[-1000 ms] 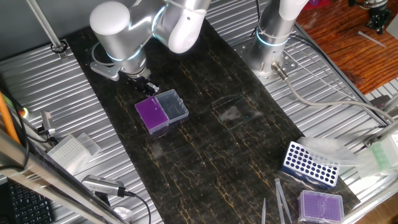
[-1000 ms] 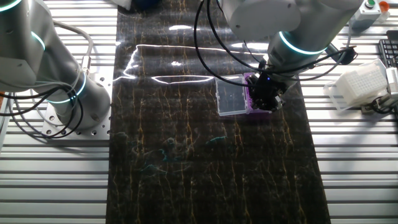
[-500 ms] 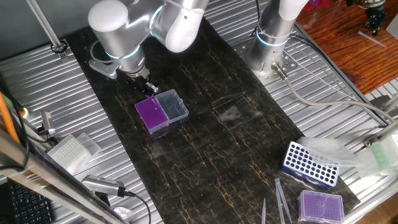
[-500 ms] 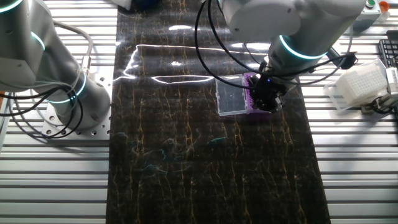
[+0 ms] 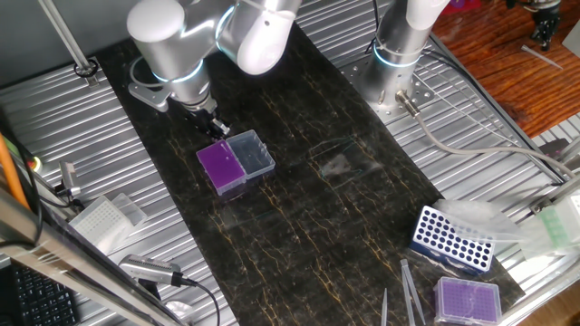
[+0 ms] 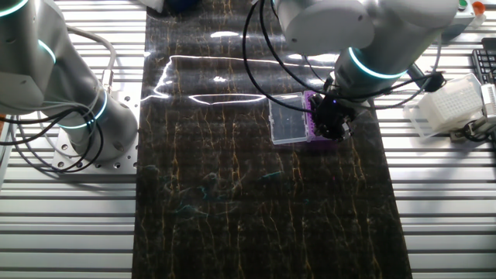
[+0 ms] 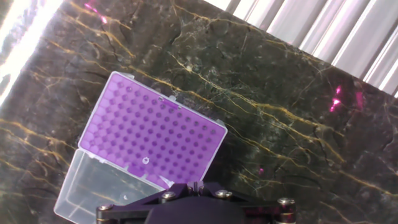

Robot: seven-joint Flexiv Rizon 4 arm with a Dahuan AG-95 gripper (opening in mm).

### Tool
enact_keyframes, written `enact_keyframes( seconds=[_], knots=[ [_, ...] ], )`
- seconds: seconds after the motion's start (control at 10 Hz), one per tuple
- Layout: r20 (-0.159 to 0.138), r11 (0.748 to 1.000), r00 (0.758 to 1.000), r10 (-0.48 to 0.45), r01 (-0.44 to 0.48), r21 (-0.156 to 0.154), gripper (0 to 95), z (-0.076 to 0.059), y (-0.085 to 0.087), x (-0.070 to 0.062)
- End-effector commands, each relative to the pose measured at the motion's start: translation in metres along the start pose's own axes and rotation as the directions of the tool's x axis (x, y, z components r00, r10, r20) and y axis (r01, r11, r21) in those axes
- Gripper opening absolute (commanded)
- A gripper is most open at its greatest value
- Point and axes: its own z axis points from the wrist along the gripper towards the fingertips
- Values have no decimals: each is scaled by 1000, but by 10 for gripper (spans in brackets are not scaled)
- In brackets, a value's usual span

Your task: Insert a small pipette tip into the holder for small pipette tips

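One fixed view: one holder for small pipette tips (image 5: 223, 166) on the dark marbled mat (image 5: 299, 199), vivid purple grid, with its clear lid (image 5: 251, 154) lying open flat on the side toward the second arm's base (image 5: 396, 86). Holder plus lid make one long shape, running across the mat's width. The gripper (image 5: 210, 124) sits just beyond the holder's far corner, above it; whether its fingers are spread or pressed together cannot be told here. Elsewhere: one blue rack (image 5: 452, 238) with round holes and one paler purple box (image 5: 468, 300) near the bottom right corner, well apart from the holder.

The other fixed view: same single holder (image 6: 311, 118), mostly hidden under the gripper (image 6: 333, 124); the lid (image 6: 288, 118) shows clear of it. One white tip box (image 6: 446, 107) off the mat at right.

Hand view: the purple grid (image 7: 152, 135) lies tilted, long axis running upper left to lower right, lid (image 7: 99, 186) hinged along the lower-left edge. One white tip (image 7: 145, 160) seated in a hole (only one counted). Fingertips close together at the bottom centre; the gripper's dark body (image 7: 205, 205) shows.
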Motion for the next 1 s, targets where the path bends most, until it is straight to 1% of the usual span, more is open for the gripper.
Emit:
enact_keyframes(
  seconds=[0.1,0.5,0.8,1.0],
  knots=[
    [1,1000,1000,28,-28,-13,0,0,1,0],
    [7,998,998,64,-64,-28,0,0,2,-1],
    [7,997,997,74,-74,-22,0,-3,4,0],
    [9,996,997,82,-82,-19,0,-1,7,-2]
  ],
)
